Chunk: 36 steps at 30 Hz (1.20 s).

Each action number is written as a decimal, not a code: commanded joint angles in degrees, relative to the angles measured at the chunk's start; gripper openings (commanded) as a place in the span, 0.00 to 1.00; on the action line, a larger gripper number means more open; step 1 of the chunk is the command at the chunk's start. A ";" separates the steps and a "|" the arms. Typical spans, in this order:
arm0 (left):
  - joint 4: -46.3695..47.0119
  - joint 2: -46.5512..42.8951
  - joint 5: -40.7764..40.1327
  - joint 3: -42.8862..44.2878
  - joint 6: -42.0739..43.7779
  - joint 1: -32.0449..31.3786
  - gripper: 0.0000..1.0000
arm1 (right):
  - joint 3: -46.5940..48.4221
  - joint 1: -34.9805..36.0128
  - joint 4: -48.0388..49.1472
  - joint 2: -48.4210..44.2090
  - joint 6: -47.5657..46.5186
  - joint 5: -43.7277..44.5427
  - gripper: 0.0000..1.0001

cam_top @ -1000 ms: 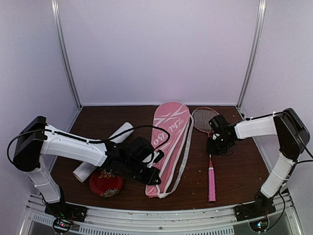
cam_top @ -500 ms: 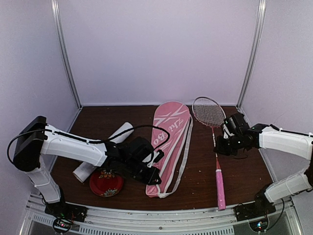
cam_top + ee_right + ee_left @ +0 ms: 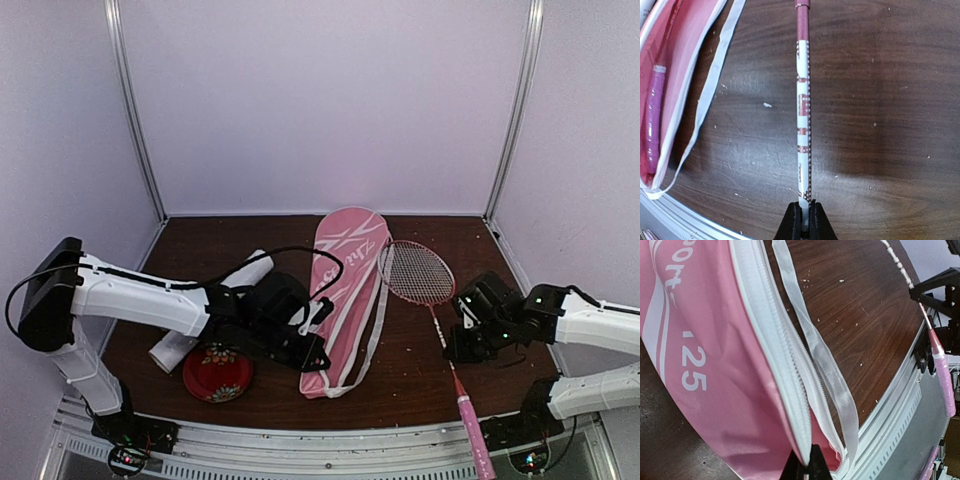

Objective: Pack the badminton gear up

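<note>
BAG: pink bag [image 3: 345, 270] unzipped, one pink racquet handle [image 3: 654, 120] inside | LEFT: my left gripper [image 3: 806, 467] pinches its zipper edge [image 3: 782, 385] | RIGHT: my right gripper [image 3: 804, 217] clamps second racquet [image 3: 803, 110] by shaft

Soft, even light with a violet cast fills the overhead view. The walls [image 3: 320, 100] look washed out, and shadows on the tabletop [image 3: 200, 240] are faint. In the right wrist view pale sheen bands the wood and the racquet [image 3: 803, 125] is sharp. In the left wrist view the close bag [image 3: 715, 390] is slightly soft.
</note>
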 commanded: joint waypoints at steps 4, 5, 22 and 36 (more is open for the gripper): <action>2.33 -3.50 -1.39 0.60 -0.02 0.42 0.00 | -2.41 7.32 -0.65 0.48 5.55 2.13 0.00; 2.41 -3.60 -1.38 0.54 -0.03 0.42 0.00 | -1.84 8.30 -0.85 1.18 5.45 2.97 0.00; 3.57 -4.08 0.13 -0.02 0.95 0.42 0.00 | 10.87 13.66 9.40 16.61 4.34 5.87 0.00; 5.20 -3.39 3.29 -1.53 2.14 0.42 0.00 | 19.47 12.64 17.61 29.52 3.57 6.69 0.00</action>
